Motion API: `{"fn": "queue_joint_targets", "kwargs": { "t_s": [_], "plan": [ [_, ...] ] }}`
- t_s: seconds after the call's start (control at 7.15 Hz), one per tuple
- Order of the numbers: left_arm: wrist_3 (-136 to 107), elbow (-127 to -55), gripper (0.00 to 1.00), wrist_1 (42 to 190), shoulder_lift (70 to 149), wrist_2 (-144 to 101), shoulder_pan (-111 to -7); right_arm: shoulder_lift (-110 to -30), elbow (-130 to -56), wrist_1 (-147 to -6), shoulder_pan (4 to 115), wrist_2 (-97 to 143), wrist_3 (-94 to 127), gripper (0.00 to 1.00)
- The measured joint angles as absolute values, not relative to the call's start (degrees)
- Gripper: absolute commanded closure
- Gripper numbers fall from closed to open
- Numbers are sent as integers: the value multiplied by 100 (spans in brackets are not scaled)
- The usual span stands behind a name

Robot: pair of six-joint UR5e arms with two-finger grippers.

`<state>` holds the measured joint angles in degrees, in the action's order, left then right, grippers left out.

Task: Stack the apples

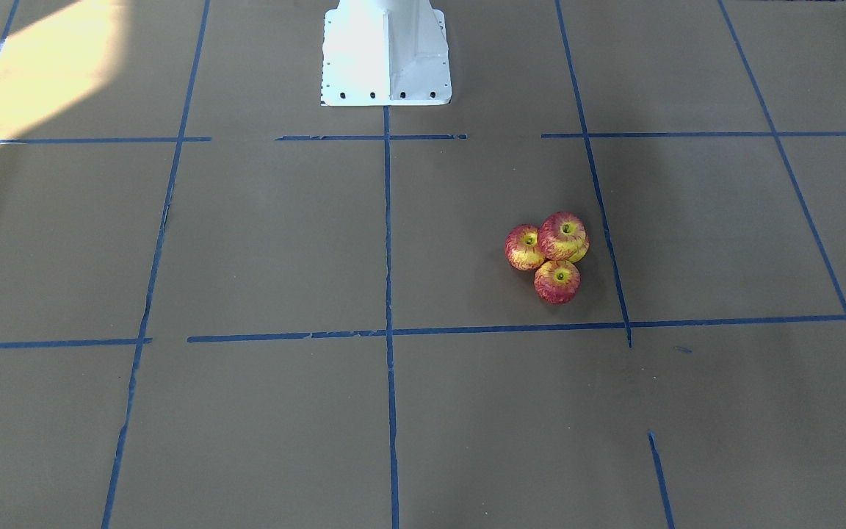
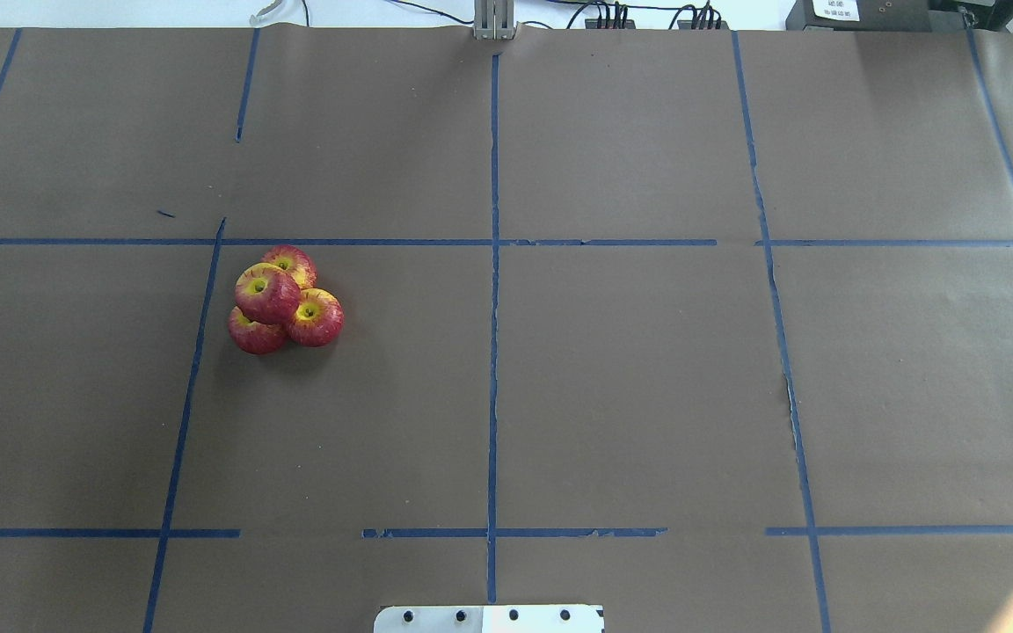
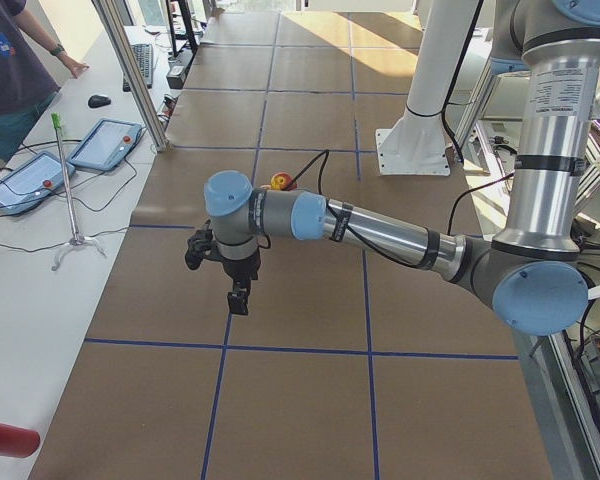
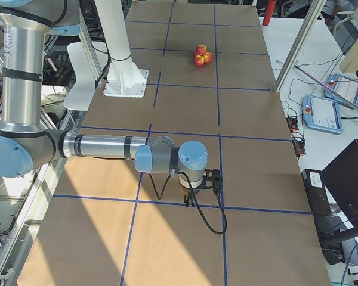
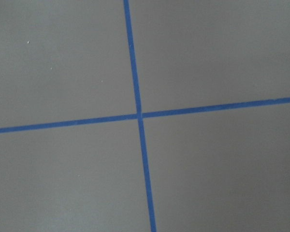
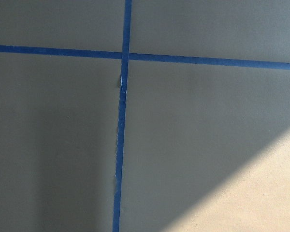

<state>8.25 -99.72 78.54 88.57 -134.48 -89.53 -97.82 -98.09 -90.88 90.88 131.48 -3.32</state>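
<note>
Four red-and-yellow apples form a pile on the brown table. In the overhead view the top apple point(image 2: 267, 293) rests on three others point(image 2: 289, 261) point(image 2: 315, 318) point(image 2: 256, 332). The front-facing view shows the top apple point(image 1: 562, 236) and two lower ones point(image 1: 523, 247) point(image 1: 557, 282). The pile also shows far off in the right side view point(image 4: 200, 55). My left gripper point(image 3: 238, 300) and right gripper point(image 4: 189, 202) point down over the table, far from the pile. They show only in the side views, so I cannot tell whether they are open or shut. Both wrist views show only paper and tape.
Blue tape lines point(image 2: 493, 352) grid the brown paper. The robot's white base point(image 1: 386, 55) stands at the table's near middle edge. A side bench holds tablets point(image 3: 105, 142) and a person stands beside it point(image 3: 10, 70).
</note>
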Motion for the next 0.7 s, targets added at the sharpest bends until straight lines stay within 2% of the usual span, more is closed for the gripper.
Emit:
{"fn": "queue_joint_targets", "kwargs": {
  "t_s": [0.7],
  "plan": [
    [888,-9939,0,8499,8761,-13632,-9089,-9782,-9809,-9088,9088,13148,-334,0]
  ]
}}
